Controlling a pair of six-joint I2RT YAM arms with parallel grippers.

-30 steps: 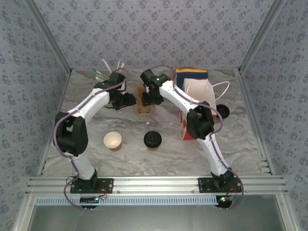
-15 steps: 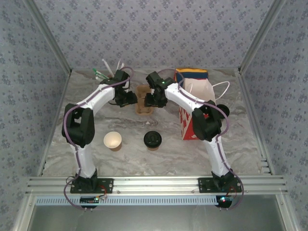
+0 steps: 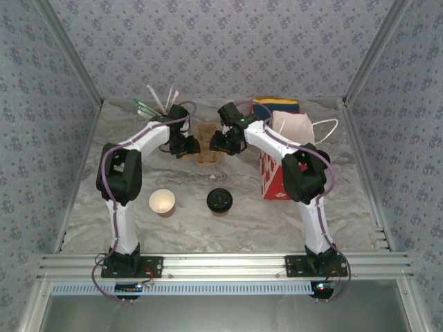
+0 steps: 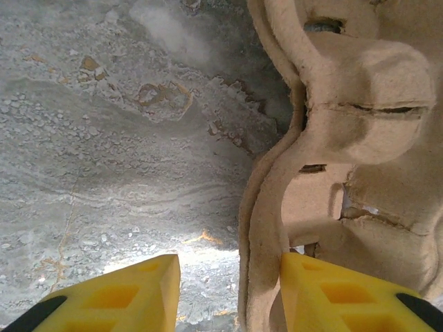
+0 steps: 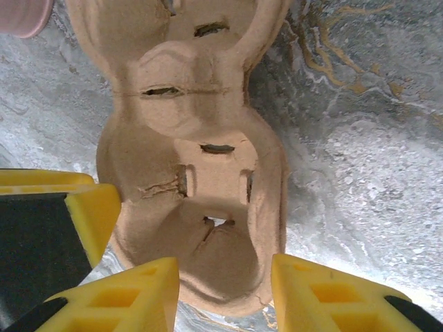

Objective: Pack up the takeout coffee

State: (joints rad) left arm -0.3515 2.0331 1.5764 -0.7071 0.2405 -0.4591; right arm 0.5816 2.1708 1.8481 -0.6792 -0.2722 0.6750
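Note:
The takeout coffee [image 3: 219,200], a small brown cup with a black lid, stands at the table's middle front, away from both grippers. A brown pulp cup tray [image 3: 206,143] lies further back. My left gripper [image 3: 190,146] is at the tray's left edge. In the left wrist view, the left gripper [image 4: 228,259] stands open astride the tray rim [image 4: 266,207], one finger in a hollow and the other over bare table. My right gripper [image 3: 217,142] is at the tray's right edge. It [image 5: 223,261] is open around the wall of the tray's end hollow [image 5: 228,256].
A lidless paper cup [image 3: 162,202] stands left of the coffee. A red and white paper bag [image 3: 280,155] with string handles stands to the right, in front of a blue and yellow box [image 3: 275,106]. Straws [image 3: 154,102] stand at the back left.
The left gripper has come down lower at the tray, and the right one is still at the tray's other side. Both pairs of jaws have narrowed. The tray sits in the same place.

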